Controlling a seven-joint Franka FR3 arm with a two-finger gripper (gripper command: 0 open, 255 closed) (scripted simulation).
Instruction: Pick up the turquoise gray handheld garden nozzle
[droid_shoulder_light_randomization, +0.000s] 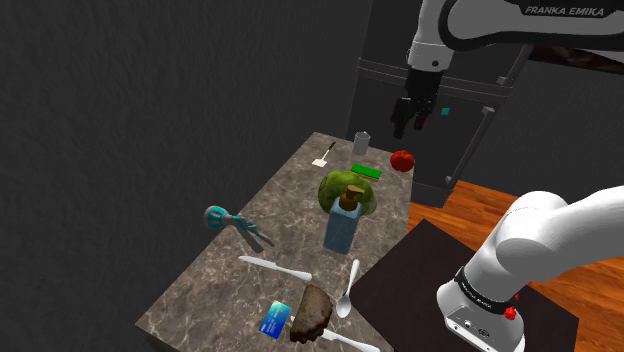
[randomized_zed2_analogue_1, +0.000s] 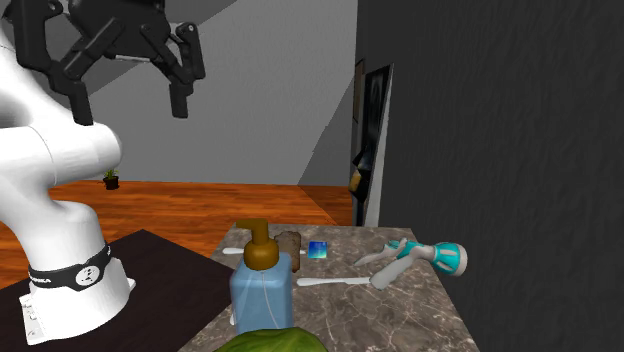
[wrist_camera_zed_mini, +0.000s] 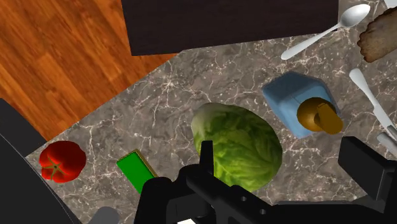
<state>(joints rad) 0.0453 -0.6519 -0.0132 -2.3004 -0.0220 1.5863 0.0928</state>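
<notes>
Nozzle: we see the turquoise and grey nozzle lying flat near the counter's edge at the shoulder view's left, with a round turquoise head and a slim grey handle.
Gripper: our black gripper hangs high over the far end, above the glossy red pepper. Its 2 fingers are spread, clasp nothing, and are well apart from the nozzle.
Counter: the top is marbled brown-grey stone with straight edges.
Neighbours: a white knife lies near the handle. A leafy lettuce and a blue bottle stand mid-counter.
Open room: we find bare stone on the nozzle's far side.
</notes>
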